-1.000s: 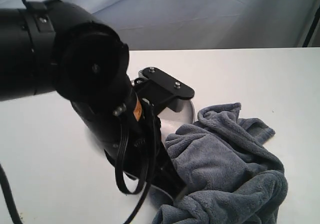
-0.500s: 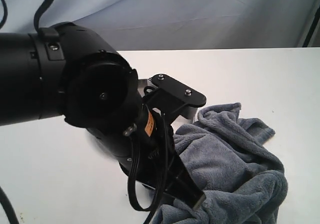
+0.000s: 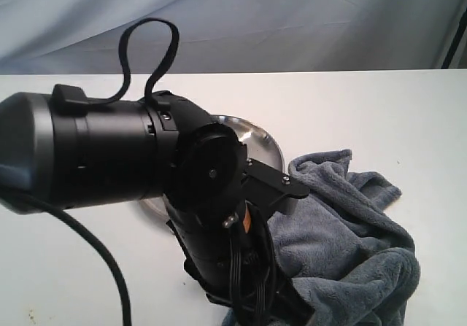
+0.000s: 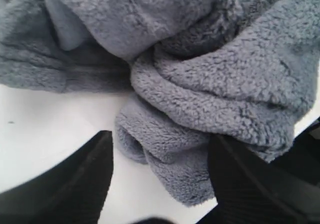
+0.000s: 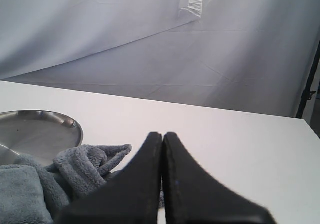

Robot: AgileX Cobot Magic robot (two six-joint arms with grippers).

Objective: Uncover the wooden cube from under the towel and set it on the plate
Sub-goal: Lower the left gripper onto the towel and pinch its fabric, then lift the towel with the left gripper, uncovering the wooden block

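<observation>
Across the left and centre of the exterior frame the left arm [image 3: 109, 158] is bent down over the towel [image 3: 343, 224], heaped at lower right just beside the plate [image 3: 255, 138]; the wooden cube is seen nowhere and is judged to lie under it. By the left wrist camera the left gripper [image 4: 161, 151] is shown with jaws spread about a thick fold, not yet closed. By the right wrist camera the right gripper [image 5: 162, 139] is shown with jaws pressed together, empty; were the fold dragged carelessly, the cube could be swept along and lost off the table [image 3: 379, 114].
</observation>
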